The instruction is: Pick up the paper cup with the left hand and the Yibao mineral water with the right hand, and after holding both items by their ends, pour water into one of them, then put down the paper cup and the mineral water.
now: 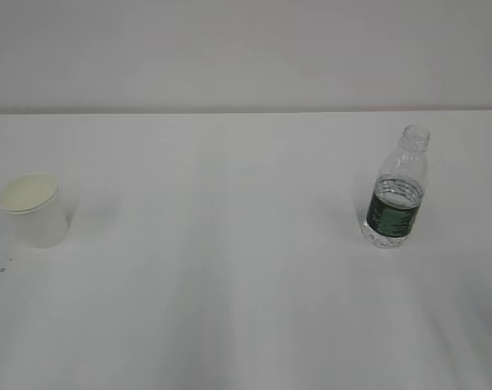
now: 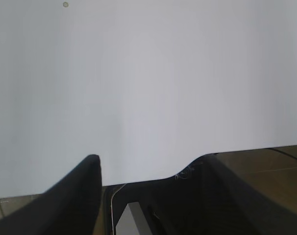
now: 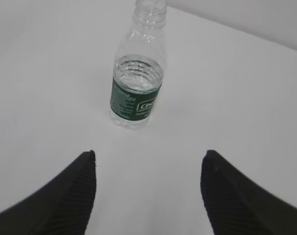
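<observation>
The paper cup [image 1: 33, 210] stands upright on the white tabletop [image 1: 230, 268] at the far left of the exterior view, its rim up and nothing touching it. The Yibao mineral water [image 1: 396, 188] stands upright, uncapped, well apart from the cup on the right side, partly filled to about the top of its green label.

The left end effector [image 2: 148, 169] has its jaws spread wide and holds nothing; only bare tabletop near the table edge lies beneath it. The right end effector [image 3: 148, 161] is likewise spread wide and empty, positioned near the bottle [image 3: 138, 73], which stands ahead of the gap between its fingers [image 3: 75, 196] without contact.
</observation>
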